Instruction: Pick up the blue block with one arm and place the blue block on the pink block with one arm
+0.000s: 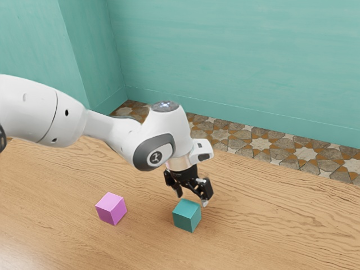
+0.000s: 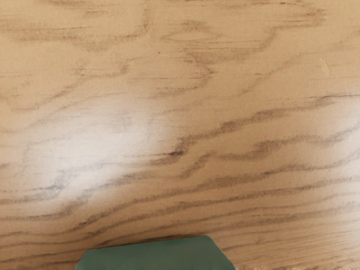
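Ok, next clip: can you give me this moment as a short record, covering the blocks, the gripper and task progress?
blue block: teal-blue cube resting on the table
pink block: on the table, apart from the blue block, nothing on top
gripper: open, just above the blue block, holding nothing
wrist view: blue block just under the hand
task stage: before the grasp; stacking not yet done

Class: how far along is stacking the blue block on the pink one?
Done: the open hand hovers over the blue block. Under way: nothing gripped yet; the block rests on the table. Left: grasp, lift, set it on the pink block, which stands apart.
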